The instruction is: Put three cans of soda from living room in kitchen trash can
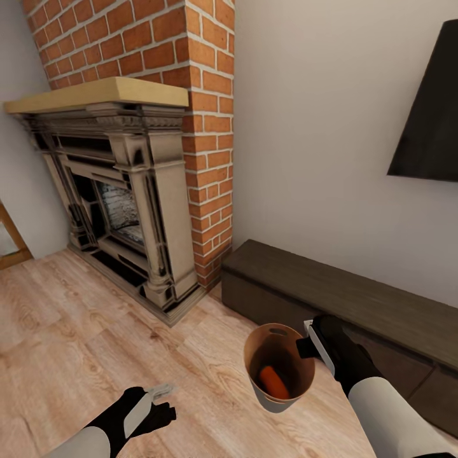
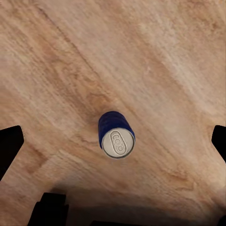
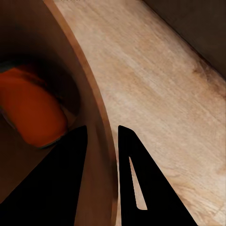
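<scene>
Right gripper [image 1: 304, 347] carries the round bin with coppery-brown inner wall [image 1: 267, 346] beside the red-brick fireplace [image 1: 159, 127], near the dark wood bench [image 1: 356, 299].

No writing is readable on any can. The head view shows an orange cylindrical can [image 1: 273, 380] lying inside the bin; the right wrist view shows the black fingers [image 3: 66, 188] pinching the bin's rim [image 3: 96, 117]. In the left wrist view a dark blue can with grey top [image 2: 116, 135] sits over the light wood plank floor [image 2: 165, 70], between widely spread fingertips [image 2: 9, 146], apparently untouched.
</scene>
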`<state>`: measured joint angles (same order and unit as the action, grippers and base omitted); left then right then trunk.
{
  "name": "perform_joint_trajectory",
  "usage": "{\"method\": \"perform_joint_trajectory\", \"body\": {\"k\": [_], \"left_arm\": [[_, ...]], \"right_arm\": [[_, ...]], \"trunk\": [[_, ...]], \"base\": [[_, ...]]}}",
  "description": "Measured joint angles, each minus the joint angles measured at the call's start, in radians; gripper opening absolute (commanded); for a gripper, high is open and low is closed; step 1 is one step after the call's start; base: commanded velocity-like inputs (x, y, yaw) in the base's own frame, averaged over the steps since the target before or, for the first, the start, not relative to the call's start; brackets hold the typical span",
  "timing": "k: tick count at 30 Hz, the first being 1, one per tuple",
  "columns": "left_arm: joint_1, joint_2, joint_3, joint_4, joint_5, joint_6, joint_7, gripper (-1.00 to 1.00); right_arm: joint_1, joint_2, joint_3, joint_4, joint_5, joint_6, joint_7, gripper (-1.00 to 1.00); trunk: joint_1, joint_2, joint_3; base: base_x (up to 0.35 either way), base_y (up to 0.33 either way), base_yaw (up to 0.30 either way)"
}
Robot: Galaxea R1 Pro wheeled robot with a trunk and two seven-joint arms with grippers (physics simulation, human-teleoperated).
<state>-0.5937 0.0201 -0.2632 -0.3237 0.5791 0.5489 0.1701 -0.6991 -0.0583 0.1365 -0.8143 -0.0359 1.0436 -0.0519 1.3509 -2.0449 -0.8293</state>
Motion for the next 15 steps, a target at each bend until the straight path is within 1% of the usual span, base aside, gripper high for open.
{"method": "perform_joint_trajectory", "body": {"k": [4,7,12,15], "left_arm": [[0.0,-0.001,0.0,0.0,-0.002,-0.003,0.005,1.0],[0.0,-0.003,-0.001,0.0,-0.003,-0.021,0.008,1.0],[0.0,-0.005,-0.006,0.0,-0.004,-0.038,0.01,1.0],[0.0,-0.007,-0.007,0.0,-0.004,-0.042,0.015,1.0]], "right_arm": [[0.0,0.0,-0.001,0.0,0.001,0.001,0.0,-1.0],[0.0,0.0,-0.001,0.0,0.007,0.002,0.0,-1.0],[0.0,0.0,-0.001,0.0,0.0,0.002,0.0,-1.0],[0.0,0.0,-0.001,0.0,0.003,0.002,0.0,-1.0]], "trunk": [[0.0,0.0,-0.001],[0.0,0.0,-0.001],[0.0,0.0,-0.001],[0.0,0.0,-0.001]], "base": [[0.0,0.0,0.036],[0.0,0.0,0.009],[0.0,0.0,0.003],[0.0,0.0,0.0]]}}
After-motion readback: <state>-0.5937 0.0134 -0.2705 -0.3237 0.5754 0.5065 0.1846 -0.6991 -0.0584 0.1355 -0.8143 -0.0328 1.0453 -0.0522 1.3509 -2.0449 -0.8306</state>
